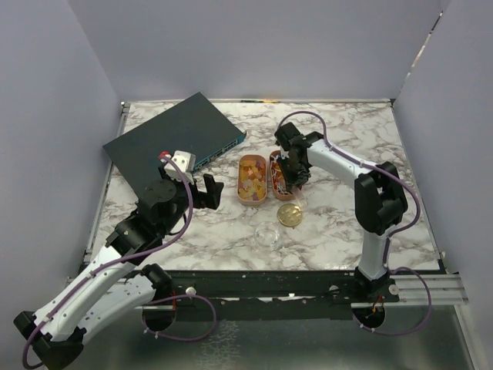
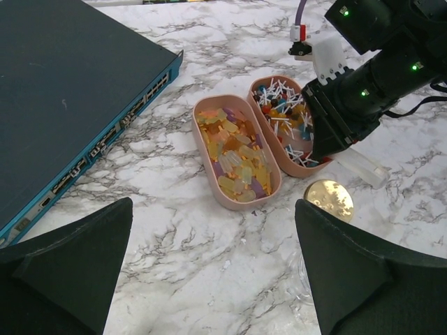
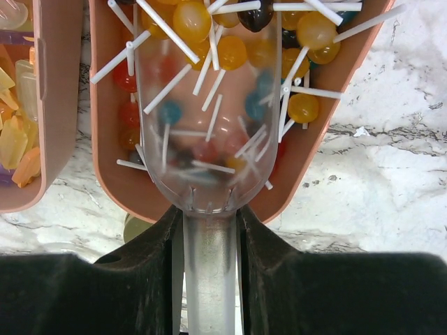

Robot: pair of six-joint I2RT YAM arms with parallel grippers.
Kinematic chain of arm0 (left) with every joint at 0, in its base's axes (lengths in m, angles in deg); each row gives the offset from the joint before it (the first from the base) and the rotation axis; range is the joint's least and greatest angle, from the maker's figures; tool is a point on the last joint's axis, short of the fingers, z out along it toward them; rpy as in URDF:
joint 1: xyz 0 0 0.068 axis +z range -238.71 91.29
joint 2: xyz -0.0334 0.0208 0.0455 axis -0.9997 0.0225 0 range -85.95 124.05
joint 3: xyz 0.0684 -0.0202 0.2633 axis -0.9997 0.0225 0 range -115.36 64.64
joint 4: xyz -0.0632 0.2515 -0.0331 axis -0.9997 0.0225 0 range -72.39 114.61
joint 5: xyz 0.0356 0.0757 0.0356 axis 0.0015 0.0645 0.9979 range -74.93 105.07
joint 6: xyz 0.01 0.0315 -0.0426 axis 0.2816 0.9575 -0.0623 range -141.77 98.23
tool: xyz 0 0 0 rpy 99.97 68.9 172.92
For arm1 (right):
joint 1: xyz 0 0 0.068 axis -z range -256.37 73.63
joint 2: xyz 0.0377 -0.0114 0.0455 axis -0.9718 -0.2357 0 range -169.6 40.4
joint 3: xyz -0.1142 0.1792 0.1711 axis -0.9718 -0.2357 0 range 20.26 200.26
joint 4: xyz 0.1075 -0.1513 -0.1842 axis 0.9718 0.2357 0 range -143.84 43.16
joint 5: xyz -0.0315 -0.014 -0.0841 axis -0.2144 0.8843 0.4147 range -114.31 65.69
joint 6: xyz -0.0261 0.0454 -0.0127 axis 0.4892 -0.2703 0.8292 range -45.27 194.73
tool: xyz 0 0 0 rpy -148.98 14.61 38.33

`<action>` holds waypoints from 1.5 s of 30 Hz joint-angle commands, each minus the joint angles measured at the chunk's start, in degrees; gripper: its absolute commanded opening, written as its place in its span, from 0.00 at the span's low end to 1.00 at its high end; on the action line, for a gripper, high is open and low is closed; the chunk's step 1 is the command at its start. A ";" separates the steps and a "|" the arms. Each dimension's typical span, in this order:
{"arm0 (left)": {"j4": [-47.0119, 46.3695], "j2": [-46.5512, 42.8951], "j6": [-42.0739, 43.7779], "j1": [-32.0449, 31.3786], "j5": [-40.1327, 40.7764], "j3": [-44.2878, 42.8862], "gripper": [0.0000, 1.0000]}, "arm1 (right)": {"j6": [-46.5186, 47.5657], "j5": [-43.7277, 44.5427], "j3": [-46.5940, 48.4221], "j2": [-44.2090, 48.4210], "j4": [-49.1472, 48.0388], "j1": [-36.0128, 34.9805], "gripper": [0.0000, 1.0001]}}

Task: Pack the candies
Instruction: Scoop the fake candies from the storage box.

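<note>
From overhead, my right gripper [image 3: 209, 230] and its wrist cover its own fingertips and much of the second tray [image 3: 110, 185]. The clear scoop [image 3: 208, 153] can hardly be made out from there. A faint transparent round shape [image 1: 268, 233] at 7 o'clock of the gold lid [image 1: 290, 215] is too indistinct for me to identify. The right wrist view cuts off the far end of the second tray and shows only a sliver of the first tray [image 2: 227, 202]. The left wrist view loses its lower corners to that arm's own fingers [image 2: 70, 272]. The candies lie in the two peach trays, which sit side by side near the centre of the desk [image 1: 347, 231], long walls touching or nearly so. The orange-yellow candies [image 2: 234, 157] fill the first tray. The mixed candies [image 3: 314, 31], round and on white sticks, fill the second tray at 3 o'clock of it. The right gripper is clamped on the scoop handle, and the scoop bowl reaches toward 12 o'clock into the second tray among the mixed candies. Through the clear wall I cannot tell which sweets lie inside the bowl and which lie beneath it. The left gripper [image 1: 213, 193] stands at 9 o'clock of the first tray, near but apart, jaws spread wide and empty. A dark blue network switch [image 1: 173, 139] lies at 10 o'clock of the trays.
</note>
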 commanded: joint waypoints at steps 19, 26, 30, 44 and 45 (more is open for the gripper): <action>0.97 1.28 0.39 -0.19 3.56 0.83 0.99 | -0.99 1.35 -14.27 12.61 -12.91 0.46 0.01; 0.97 1.65 0.38 -0.14 4.06 0.87 0.99 | -0.83 1.07 -17.15 14.51 -16.47 0.46 0.00; 0.90 1.93 0.41 -0.21 4.28 0.92 0.99 | -0.51 1.04 -19.28 16.41 -18.77 0.46 0.00; 0.88 2.87 0.44 -0.21 4.41 0.93 0.99 | 0.91 0.43 -26.05 23.66 -23.76 0.46 0.00; 0.88 2.87 0.40 -0.21 4.36 0.95 0.99 | 1.08 0.28 -26.53 24.39 -23.93 0.46 0.01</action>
